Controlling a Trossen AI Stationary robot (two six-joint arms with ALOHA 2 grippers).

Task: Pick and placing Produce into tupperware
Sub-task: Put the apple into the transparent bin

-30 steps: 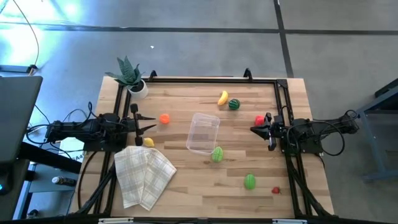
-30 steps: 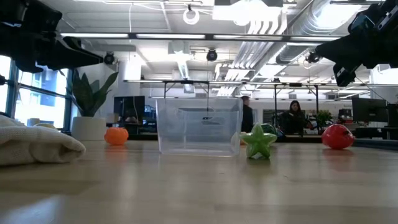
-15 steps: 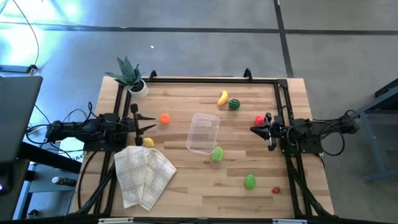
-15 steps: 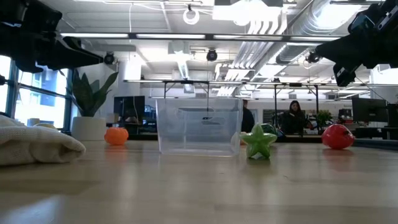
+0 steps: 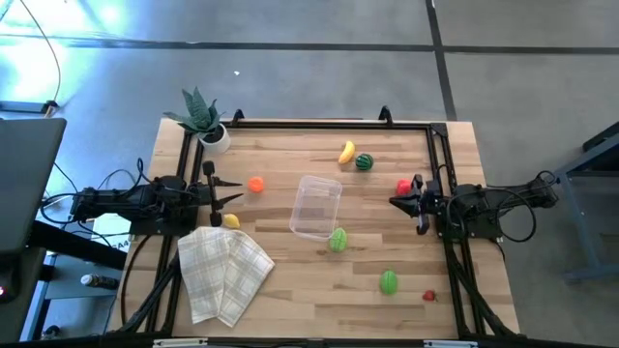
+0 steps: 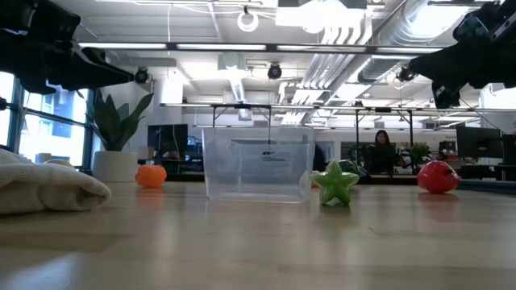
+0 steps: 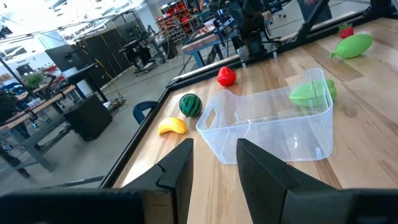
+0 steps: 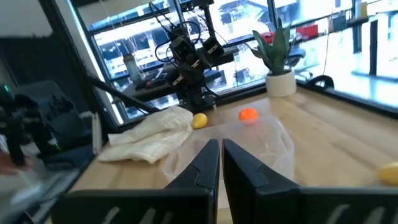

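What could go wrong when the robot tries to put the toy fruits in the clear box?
The tupperware is empty and looks light, so a bump from a gripper could slide it. The light green fruit sits right against its edge, leaving little room for fingers. The small red piece lies near the table's corner and might roll off if nudged.

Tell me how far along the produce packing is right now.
Nothing is packed: the clear tub is empty. Nothing is in hand; the left gripper and right gripper hover empty at the sides. All the produce is left, including the banana and orange.
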